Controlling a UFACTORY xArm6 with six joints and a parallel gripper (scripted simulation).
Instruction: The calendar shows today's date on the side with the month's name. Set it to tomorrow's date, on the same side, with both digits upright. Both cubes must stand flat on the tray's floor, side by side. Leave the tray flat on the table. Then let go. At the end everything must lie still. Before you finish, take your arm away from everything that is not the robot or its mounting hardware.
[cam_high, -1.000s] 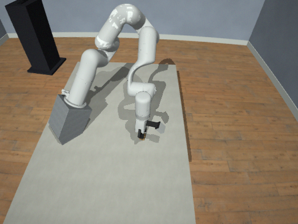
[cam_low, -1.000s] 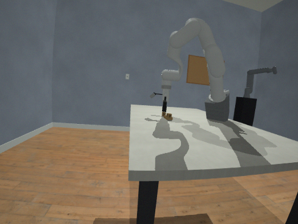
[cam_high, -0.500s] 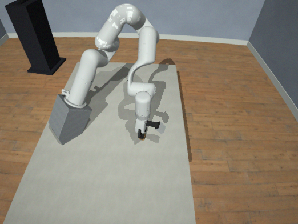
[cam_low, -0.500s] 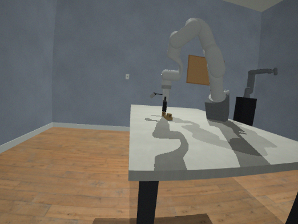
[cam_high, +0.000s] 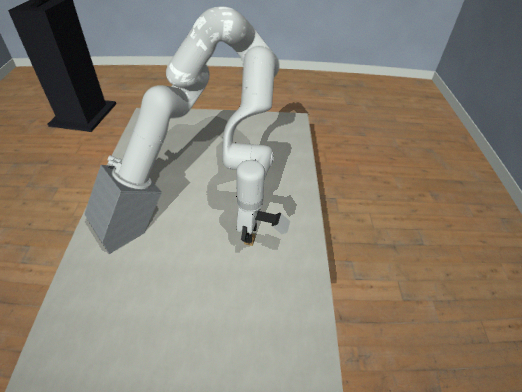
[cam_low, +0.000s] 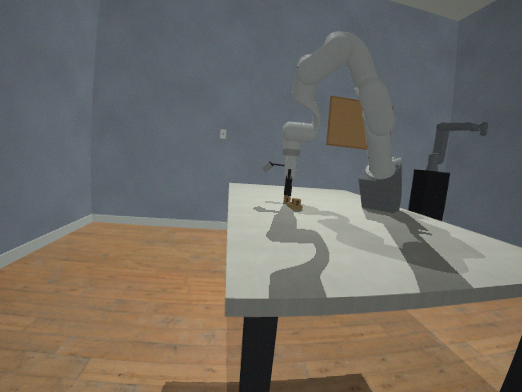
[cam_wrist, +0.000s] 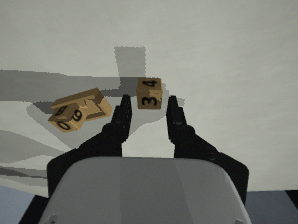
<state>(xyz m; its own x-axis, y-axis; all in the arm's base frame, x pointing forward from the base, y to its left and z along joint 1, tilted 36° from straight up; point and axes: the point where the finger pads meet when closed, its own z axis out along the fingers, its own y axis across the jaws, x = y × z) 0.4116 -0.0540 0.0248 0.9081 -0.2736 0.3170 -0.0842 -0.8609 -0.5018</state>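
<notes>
While hand (cam_high: 248, 237) (cam_low: 288, 194) (cam_wrist: 149, 104) hovers open, cube (cam_wrist: 149, 93) sits ahead; tray (cam_wrist: 104, 103) leftward in wrist view.

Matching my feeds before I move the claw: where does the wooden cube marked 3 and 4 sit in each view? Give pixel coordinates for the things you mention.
Top: not distinguishable, just a wooden sliver at the fingertips.
Exterior: right of picture centre, below the fingers (cam_low: 286, 199).
Wrist: upper middle, ahead of the fingertips.
Shared landmark: the black-fingered claw (cam_high: 248, 240) (cam_low: 288, 195) (cam_wrist: 149, 104).

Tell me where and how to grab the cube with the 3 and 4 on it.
Come from above and pinch two opposite side faces of the cube. It sits outside the tray, and the gripper's open fingers already line up with its left and right sides in the wrist view, so that should work.
</notes>
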